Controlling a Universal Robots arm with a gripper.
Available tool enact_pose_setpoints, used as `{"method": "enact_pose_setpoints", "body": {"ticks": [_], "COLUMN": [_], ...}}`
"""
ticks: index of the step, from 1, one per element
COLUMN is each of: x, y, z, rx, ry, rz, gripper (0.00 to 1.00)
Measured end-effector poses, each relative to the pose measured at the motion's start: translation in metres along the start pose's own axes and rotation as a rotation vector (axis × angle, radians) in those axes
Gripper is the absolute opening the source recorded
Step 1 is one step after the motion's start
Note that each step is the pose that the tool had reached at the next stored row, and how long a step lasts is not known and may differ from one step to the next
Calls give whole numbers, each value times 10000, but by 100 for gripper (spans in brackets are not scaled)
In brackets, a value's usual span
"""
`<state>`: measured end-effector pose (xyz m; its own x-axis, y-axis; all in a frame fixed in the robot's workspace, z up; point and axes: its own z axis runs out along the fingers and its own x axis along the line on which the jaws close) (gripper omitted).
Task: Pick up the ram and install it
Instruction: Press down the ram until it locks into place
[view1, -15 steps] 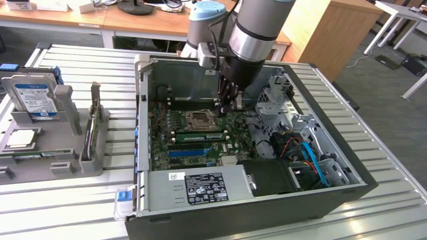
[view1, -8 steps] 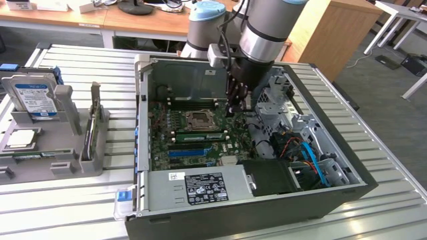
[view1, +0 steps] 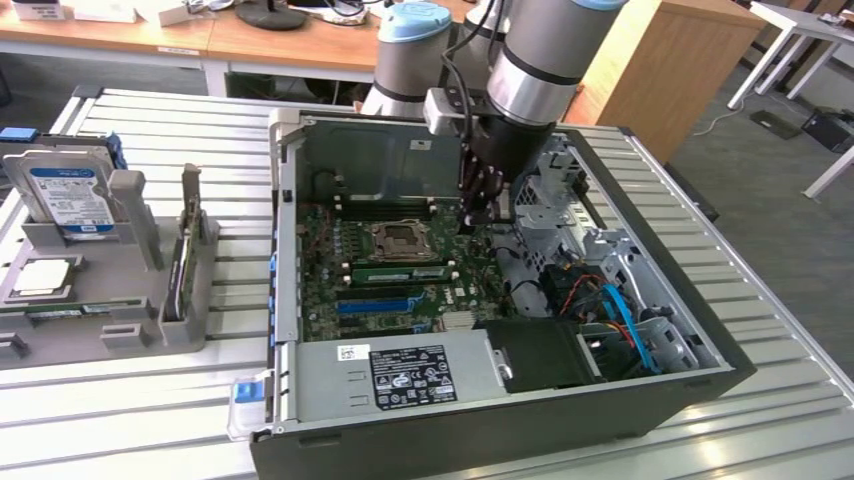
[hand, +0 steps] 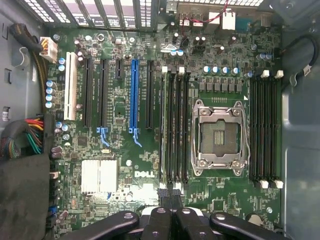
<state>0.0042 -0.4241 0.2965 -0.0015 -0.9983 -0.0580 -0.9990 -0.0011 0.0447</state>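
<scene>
Gripper (hand: 170, 192), fingers closed on nothing, hovers inside the Dell computer case (view1: 534, 440) over the motherboard (hand: 120, 145). Beside the CPU socket (hand: 219, 135), the ram (hand: 164, 125) appears slotted. Seating it well probably takes square, straight-down pressure.

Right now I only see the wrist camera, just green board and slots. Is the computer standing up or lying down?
Observer: Lying down. The computer case rests on its side, open face up, on a slatted metal table.
Operator: What's next to it?
Observer: On the exterior view's left, a grey rack holds a blue-labelled hard drive upright.
Operator: And where's my arm?
Observer: The arm leans in from the far side, and the gripper points down at the motherboard, just on the exterior view's right of the processor socket.
</scene>
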Motion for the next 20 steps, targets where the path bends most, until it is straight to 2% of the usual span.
{"method": "enact_pose_setpoints", "body": {"ticks": [11,20], "x": [3,5], "y": [-2,-4], "z": [52,85], "rx": [0,0], "ry": [28,119], "rz": [1,5], "gripper": [11,11]}}
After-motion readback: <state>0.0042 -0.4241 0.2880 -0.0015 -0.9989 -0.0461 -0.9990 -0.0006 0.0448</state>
